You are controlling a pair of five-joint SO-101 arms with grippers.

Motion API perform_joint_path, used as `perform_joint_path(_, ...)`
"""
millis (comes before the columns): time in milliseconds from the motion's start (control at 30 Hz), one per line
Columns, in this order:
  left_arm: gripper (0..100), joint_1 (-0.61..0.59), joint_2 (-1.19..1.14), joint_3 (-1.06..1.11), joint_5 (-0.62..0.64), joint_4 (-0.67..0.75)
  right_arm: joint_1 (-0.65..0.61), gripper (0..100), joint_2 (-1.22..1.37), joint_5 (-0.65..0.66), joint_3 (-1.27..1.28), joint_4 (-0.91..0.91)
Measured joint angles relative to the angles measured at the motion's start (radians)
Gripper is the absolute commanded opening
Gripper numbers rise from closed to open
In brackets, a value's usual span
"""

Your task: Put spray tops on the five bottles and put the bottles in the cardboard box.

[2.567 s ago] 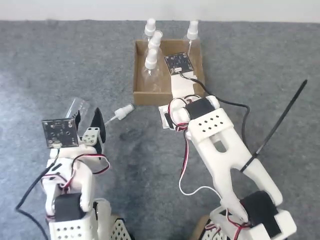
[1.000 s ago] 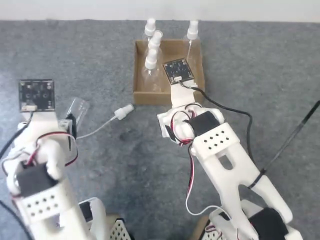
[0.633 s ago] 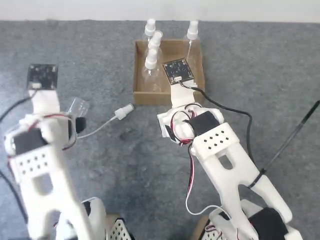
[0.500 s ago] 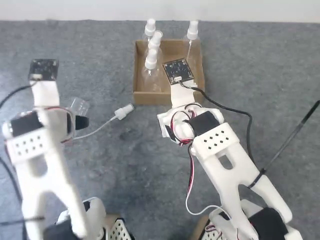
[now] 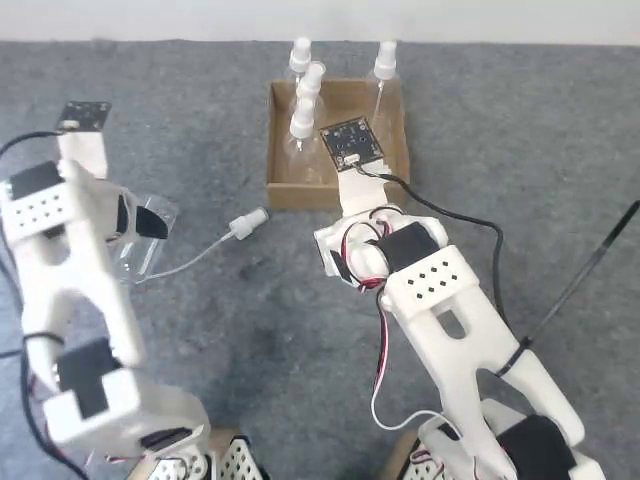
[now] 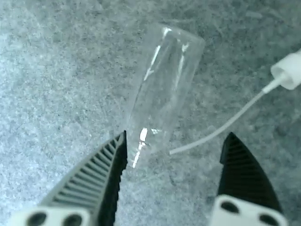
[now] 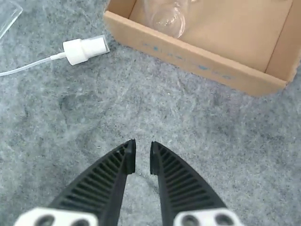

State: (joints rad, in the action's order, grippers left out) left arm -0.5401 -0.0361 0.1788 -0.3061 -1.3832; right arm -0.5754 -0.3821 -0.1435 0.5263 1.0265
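Bottle: clear plastic uncapped bottle [image 6: 162, 89], lying lengthwise ahead of my left gripper [image 6: 176, 140].
Left gripper: nearer, apart, astride bottle's end.
Right gripper [image 7: 141, 157]: almost together, empty.

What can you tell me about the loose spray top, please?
The spray top is white plastic: a short cylindrical head with a long, thin, pale dip tube. It lies on its side on the grey carpet, close outside the cardboard box wall but apart from it. Its tube trails to the lying clear bottle; whether they touch is unclear. Nothing grips it.
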Motion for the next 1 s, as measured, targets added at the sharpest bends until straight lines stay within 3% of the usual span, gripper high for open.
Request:
perform_joint_path(567, 30, 0.000, -0.485, -0.322, -0.052, 0.000, 0.000, 4.6, 0.000, 0.000, 0.000, 0.000)
perform_joint_path(833, 14, 0.018, -0.548, -0.347, -0.170, 0.000, 0.000, 4.6, 0.000, 0.000, 0.000, 0.000)
perform_joint_path(1000, 9, 0.043, -0.548, -0.348, -0.227, -0.046, 0.000, 4.6, 0.000, 0.000, 0.000, 0.000)
